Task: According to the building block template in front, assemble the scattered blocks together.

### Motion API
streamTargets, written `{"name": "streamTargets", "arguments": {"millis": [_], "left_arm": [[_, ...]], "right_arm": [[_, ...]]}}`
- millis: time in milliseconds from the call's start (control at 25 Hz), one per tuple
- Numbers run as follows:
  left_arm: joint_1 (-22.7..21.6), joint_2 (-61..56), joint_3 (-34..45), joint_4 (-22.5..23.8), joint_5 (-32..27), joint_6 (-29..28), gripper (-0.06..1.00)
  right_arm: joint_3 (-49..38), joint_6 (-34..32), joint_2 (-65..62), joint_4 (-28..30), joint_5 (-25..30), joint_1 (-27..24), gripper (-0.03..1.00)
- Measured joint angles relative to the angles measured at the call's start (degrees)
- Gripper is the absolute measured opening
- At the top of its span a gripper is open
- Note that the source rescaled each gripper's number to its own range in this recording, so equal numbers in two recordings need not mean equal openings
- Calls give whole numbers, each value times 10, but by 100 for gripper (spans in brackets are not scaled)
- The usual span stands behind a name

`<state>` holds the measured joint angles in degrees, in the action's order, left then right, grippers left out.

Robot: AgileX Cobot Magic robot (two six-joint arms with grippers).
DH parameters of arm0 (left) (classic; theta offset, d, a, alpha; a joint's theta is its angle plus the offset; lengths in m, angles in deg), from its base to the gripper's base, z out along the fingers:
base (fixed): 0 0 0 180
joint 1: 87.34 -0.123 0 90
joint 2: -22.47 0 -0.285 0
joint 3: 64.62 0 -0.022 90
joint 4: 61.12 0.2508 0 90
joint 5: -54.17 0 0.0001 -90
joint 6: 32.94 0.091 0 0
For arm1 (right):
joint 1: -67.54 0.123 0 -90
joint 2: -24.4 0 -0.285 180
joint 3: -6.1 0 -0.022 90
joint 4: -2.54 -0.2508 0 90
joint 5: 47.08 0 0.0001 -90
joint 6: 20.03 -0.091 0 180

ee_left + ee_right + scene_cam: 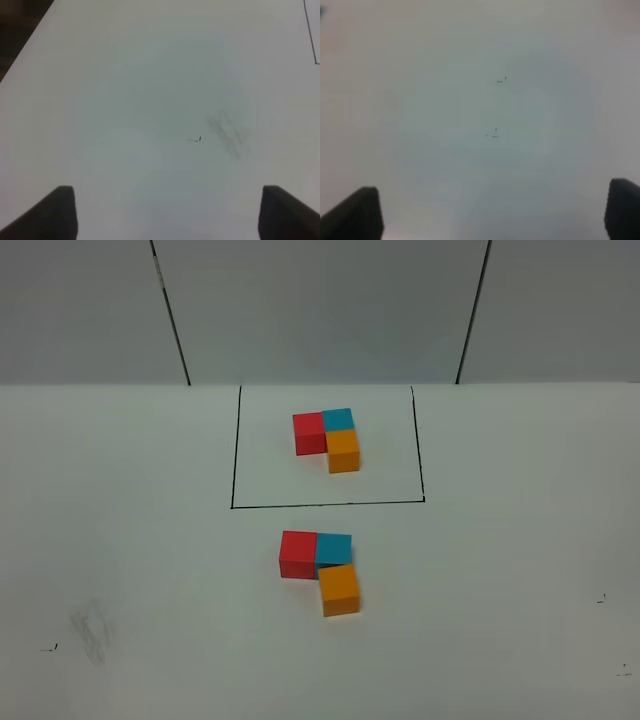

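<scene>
Scattered blocks, red [298, 553], blue [333, 548] and orange [340, 589], sat joined in an L on the table [120, 540], matching the building block template [327, 438] inside its black outline beyond them. Assembly looked complete. Both sets of jaws stood open and empty over bare table, well apart from the blocks, which neither wrist view showed.

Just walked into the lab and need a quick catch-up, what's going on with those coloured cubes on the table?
Nothing is being handled right now. Inside the black-outlined rectangle sits the template: an L-shaped cluster of red, blue and orange cubes. In front of it, the loose red cube, blue cube and orange cube already lie together in the same L. The left pincer and right pincer hang open and empty over bare white table.
</scene>
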<state>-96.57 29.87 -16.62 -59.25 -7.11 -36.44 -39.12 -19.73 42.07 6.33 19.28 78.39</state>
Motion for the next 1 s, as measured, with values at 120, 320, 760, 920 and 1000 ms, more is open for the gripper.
{"name": "streamTargets", "arguments": {"millis": [120, 320, 760, 920, 1000], "left_arm": [[0, 0, 0, 0, 0, 0, 100], [0, 0, 0, 0, 0, 0, 100], [0, 0, 0, 0, 0, 0, 100], [0, 0, 0, 0, 0, 0, 100], [0, 0, 0, 0, 0, 0, 100]], "right_arm": [[-14, 1, -24, -3, -9, 0, 83], [-32, 1, -51, -5, -42, 0, 77], [-33, 1, -52, -6, -48, 0, 58], [-33, 1, -52, -6, -48, 0, 50], [-33, 1, -52, -5, -48, 0, 46]]}}
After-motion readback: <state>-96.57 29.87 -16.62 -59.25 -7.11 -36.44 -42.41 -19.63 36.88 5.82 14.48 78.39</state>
